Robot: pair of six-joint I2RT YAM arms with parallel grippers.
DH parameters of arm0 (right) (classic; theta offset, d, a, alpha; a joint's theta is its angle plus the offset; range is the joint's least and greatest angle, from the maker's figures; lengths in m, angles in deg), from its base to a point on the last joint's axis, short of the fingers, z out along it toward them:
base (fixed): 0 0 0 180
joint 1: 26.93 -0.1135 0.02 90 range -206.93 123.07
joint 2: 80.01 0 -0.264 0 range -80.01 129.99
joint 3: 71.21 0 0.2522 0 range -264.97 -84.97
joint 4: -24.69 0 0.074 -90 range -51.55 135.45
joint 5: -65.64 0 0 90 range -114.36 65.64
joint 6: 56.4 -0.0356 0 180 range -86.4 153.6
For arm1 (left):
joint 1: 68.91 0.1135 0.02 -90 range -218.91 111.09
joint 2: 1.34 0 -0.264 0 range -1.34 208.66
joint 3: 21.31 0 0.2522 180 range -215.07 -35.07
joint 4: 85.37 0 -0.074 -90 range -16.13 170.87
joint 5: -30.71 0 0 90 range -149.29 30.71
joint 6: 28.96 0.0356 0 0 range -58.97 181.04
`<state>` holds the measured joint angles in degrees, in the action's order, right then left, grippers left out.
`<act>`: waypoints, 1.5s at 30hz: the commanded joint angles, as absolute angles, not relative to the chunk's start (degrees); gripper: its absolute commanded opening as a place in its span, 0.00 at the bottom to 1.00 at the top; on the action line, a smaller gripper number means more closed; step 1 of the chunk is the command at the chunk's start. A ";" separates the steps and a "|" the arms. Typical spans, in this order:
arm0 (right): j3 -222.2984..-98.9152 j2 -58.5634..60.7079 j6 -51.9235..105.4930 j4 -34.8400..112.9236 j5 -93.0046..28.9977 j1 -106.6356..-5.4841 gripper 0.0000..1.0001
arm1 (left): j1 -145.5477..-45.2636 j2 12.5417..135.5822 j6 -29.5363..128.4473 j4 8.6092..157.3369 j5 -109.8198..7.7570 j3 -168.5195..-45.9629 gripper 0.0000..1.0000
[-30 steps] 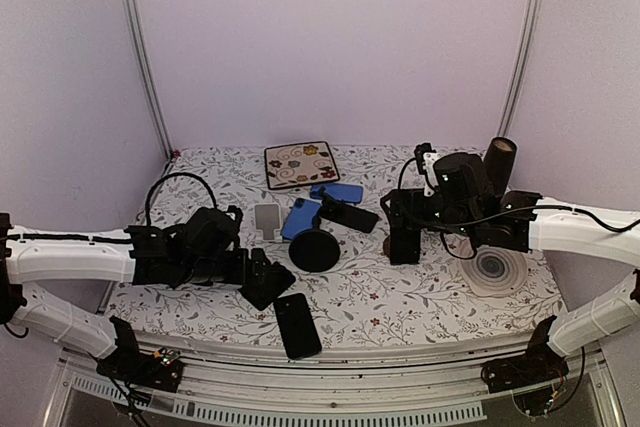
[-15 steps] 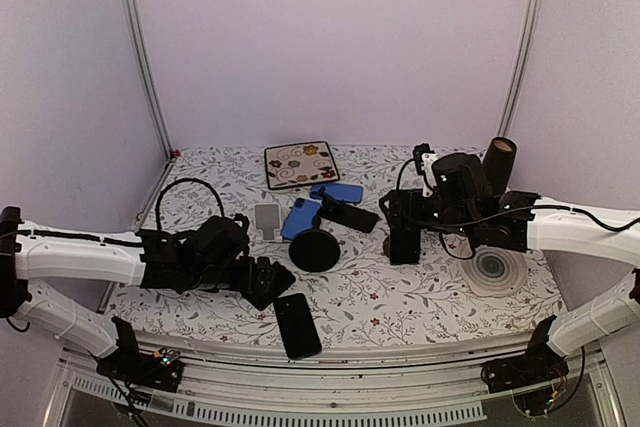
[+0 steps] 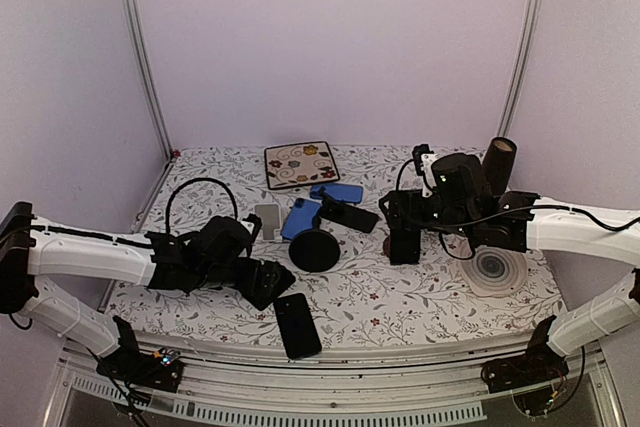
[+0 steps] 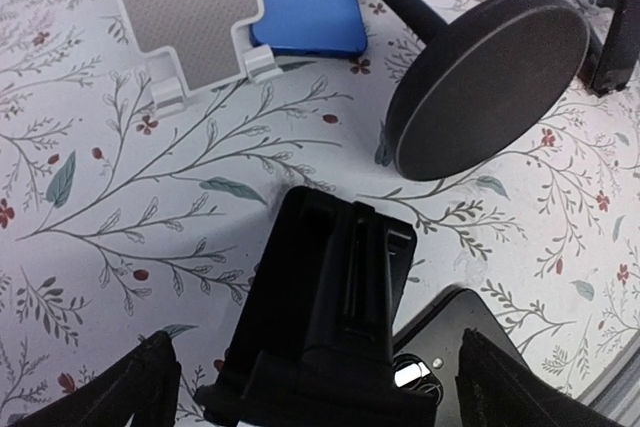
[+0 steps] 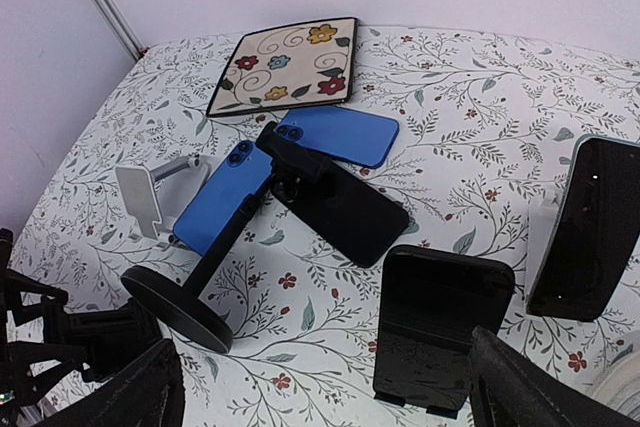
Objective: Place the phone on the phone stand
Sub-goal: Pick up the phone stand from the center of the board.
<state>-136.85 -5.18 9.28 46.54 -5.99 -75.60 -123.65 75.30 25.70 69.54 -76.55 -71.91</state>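
Left gripper (image 4: 320, 392) jaws wide – a matte black, ribbed plastic phone stand (image 4: 335, 297) between them; glossy black slab phone (image 3: 297, 325) at its five o'clock. Right gripper (image 5: 335, 397) wide, empty.

Left arm (image 3: 85, 255): white tubular links, black joint housings, looped black cable (image 3: 185, 187) at the wrist; right arm (image 3: 585, 229): matching white links, black joints, thin black cable (image 3: 600, 215) along the forearm; black base clamps (image 3: 135, 362); left gripper (image 4: 330, 392), right gripper (image 5: 325, 392): matte black fingers.
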 commanded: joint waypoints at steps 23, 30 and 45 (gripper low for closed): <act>-135.26 -6.88 10.48 45.96 -5.73 -75.11 0.99 | -120.04 76.05 43.05 82.01 -64.56 -67.87 0.73; -134.71 -7.57 10.07 45.96 -5.82 -75.03 0.99 | -120.08 75.17 42.12 81.51 -65.06 -68.12 0.59; -134.17 -7.95 9.78 45.74 -5.97 -75.09 0.99 | -122.04 70.24 34.62 76.54 -73.26 -67.92 0.53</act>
